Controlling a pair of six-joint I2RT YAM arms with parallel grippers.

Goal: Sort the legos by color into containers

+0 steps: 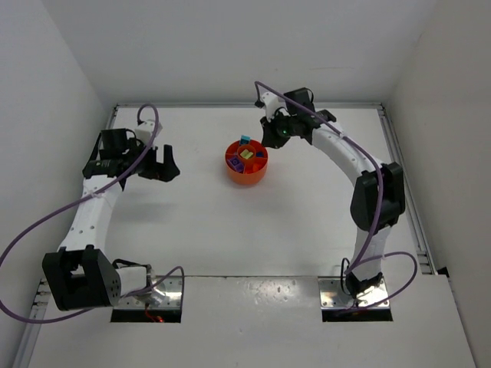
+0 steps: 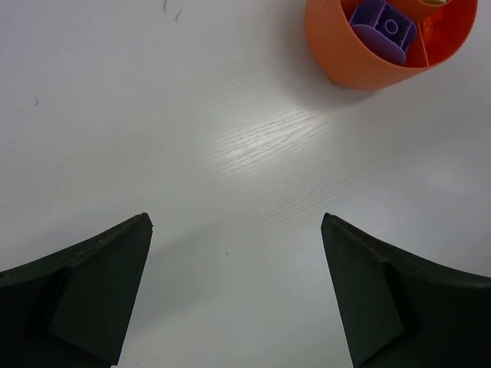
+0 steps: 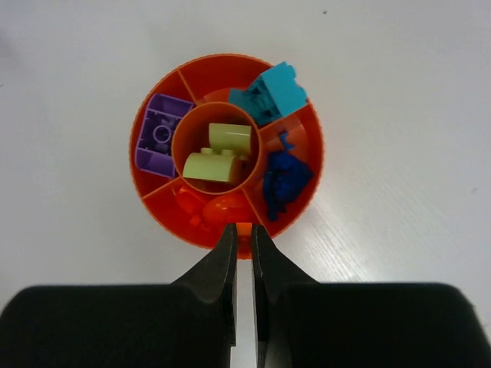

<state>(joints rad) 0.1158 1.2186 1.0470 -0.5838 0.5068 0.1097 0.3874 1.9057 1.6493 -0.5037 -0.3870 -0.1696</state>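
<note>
The containers are the compartments of a round orange dish (image 1: 231, 166) (image 3: 209, 79) (image 2: 345, 54). Lime green legos (image 3: 219, 153) lie in its middle cup, with a purple lego (image 3: 159, 136) (image 2: 383, 27) at the left. A cyan lego (image 3: 272, 93) sits at the top right, blue legos (image 3: 284, 176) at the right and orange pieces (image 3: 215, 208) in the near compartment. My right gripper (image 3: 243, 228) (image 1: 272, 138) hovers over that near rim, nearly shut and empty. My left gripper (image 2: 237, 218) (image 1: 163, 163) hangs open over bare table, left of the dish.
White walls enclose the table on three sides. A metal rail (image 1: 403, 184) runs along the right edge. Purple cables (image 1: 46, 222) trail from both arms.
</note>
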